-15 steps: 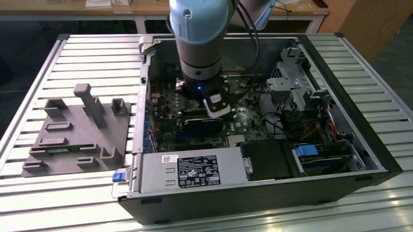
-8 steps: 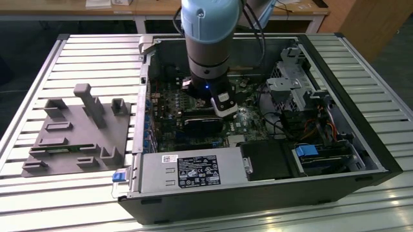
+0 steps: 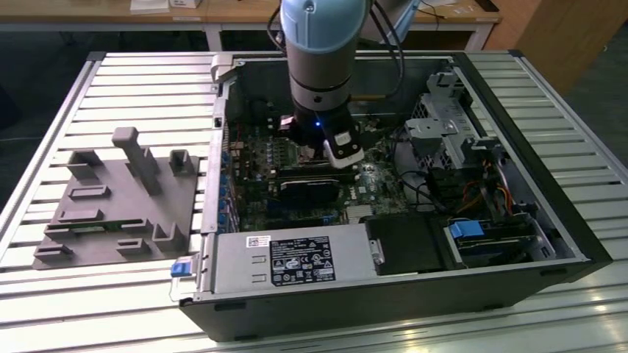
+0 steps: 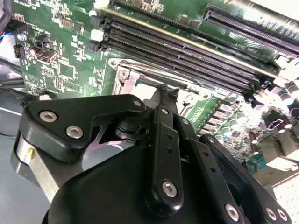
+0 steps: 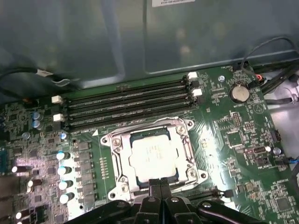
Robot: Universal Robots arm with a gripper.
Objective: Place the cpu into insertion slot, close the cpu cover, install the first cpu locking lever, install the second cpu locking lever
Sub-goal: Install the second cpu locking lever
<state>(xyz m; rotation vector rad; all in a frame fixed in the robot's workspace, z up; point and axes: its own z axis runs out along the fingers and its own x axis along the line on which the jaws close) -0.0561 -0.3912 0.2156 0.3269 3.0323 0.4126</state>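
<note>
With the cpu [image 5: 153, 157] seated in the insertion slot [image 5: 115, 158] at lower centre, the clenched, empty gripper [image 5: 160, 183] was judged engaged in locking; a lever must be pressed.

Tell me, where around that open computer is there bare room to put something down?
Free: the ribbed table on the exterior view's right of the computer case, and the strip in front of the grey fixture block. Crowded: inside the case, where the arm hangs over the motherboard and the cpu.
</note>
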